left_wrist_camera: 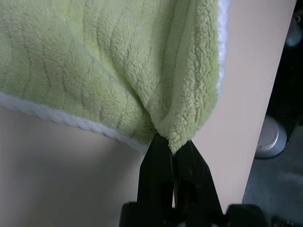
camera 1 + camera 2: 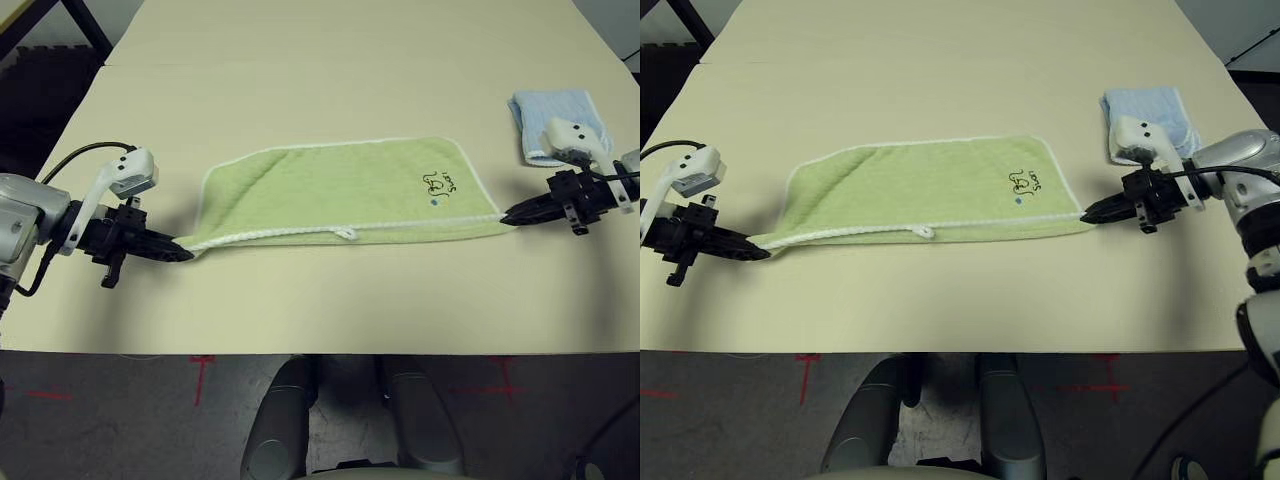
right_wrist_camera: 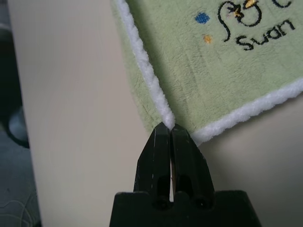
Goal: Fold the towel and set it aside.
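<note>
The light green towel [image 2: 340, 190] lies folded once lengthwise on the table, its white-edged long side toward me and a small embroidered mark [image 2: 440, 183] near its right end. My left gripper [image 2: 186, 253] is shut on the towel's near left corner [image 1: 177, 137]. My right gripper [image 2: 505, 216] is shut on the near right corner [image 3: 166, 124], where the white edging meets. Both corners sit low at the table surface, and the towel is stretched between them.
A small light blue folded cloth [image 2: 548, 120] lies on the table just behind my right gripper. The beige table [image 2: 330, 80] stretches far beyond the towel. Its front edge [image 2: 320, 350] runs nearer to me than both grippers.
</note>
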Action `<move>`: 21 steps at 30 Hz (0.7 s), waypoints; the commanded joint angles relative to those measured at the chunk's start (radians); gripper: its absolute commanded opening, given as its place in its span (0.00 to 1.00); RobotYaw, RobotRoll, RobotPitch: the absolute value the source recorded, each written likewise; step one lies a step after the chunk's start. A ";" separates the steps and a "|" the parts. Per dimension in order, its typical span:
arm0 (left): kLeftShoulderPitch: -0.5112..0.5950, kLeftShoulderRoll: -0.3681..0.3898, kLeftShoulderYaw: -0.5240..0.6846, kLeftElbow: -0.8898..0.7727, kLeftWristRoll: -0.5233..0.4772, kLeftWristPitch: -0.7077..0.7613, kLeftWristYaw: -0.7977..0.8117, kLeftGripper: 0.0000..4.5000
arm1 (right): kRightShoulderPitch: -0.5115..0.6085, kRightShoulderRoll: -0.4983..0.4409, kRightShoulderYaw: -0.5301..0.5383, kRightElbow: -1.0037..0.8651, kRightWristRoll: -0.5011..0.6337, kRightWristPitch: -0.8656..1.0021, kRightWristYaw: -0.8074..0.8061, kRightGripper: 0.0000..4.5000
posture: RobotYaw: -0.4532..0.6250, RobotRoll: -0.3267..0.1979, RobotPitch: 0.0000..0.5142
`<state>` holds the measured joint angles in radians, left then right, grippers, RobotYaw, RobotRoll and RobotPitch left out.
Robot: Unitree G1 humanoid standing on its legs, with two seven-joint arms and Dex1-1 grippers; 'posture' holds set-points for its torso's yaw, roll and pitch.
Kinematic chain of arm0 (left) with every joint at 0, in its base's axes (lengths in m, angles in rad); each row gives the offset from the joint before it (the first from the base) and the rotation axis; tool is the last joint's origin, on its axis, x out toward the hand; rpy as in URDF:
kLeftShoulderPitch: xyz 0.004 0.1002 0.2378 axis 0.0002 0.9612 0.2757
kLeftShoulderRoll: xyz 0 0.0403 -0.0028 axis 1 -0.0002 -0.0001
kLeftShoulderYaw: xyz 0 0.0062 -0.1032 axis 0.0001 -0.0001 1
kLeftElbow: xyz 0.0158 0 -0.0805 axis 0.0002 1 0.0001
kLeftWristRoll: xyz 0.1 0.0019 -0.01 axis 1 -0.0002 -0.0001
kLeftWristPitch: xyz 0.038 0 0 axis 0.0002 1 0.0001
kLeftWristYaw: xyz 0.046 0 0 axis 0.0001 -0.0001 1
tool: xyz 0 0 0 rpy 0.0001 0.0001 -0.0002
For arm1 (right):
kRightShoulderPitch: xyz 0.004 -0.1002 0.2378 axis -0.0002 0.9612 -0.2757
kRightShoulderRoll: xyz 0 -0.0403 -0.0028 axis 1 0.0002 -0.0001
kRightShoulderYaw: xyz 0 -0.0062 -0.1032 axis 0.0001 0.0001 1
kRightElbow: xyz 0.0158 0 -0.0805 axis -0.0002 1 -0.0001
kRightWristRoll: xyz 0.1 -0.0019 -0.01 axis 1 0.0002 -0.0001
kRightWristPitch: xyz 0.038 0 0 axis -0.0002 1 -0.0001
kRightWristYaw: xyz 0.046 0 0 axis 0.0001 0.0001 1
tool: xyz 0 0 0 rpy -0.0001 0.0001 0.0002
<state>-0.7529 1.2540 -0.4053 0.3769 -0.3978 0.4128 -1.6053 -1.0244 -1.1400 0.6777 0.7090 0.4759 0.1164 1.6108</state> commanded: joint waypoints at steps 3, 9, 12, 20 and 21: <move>-0.079 0.014 -0.092 0.078 0.024 -0.093 -0.009 0.01 | -0.005 -0.087 0.079 -0.102 0.113 0.050 0.004 0.00 | 0.36 0.62 0.52; -0.199 0.009 -0.197 0.167 0.075 -0.143 -0.009 0.01 | -0.048 -0.055 0.082 -0.013 0.056 -0.012 0.004 0.00 | 0.36 0.62 0.52; -0.243 0.008 -0.238 0.194 0.074 -0.144 -0.009 0.01 | -0.088 0.029 0.019 0.174 -0.099 -0.141 0.004 0.00 | 0.37 0.62 0.51; -0.327 -0.102 -0.176 0.383 0.166 -0.208 -0.002 0.01 | -0.139 0.181 -0.174 0.450 -0.308 -0.335 -0.091 0.00 | 0.37 0.62 0.51; -0.341 -0.129 -0.152 0.424 0.195 -0.240 0.020 0.01 | -0.145 0.198 -0.200 0.465 -0.322 -0.347 -0.123 0.00 | 0.37 0.62 0.50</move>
<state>-1.0751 1.1314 -0.5968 0.7269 -0.2657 0.2109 -1.6014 -1.1647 -0.9417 0.5192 1.1273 0.1966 -0.2073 1.5344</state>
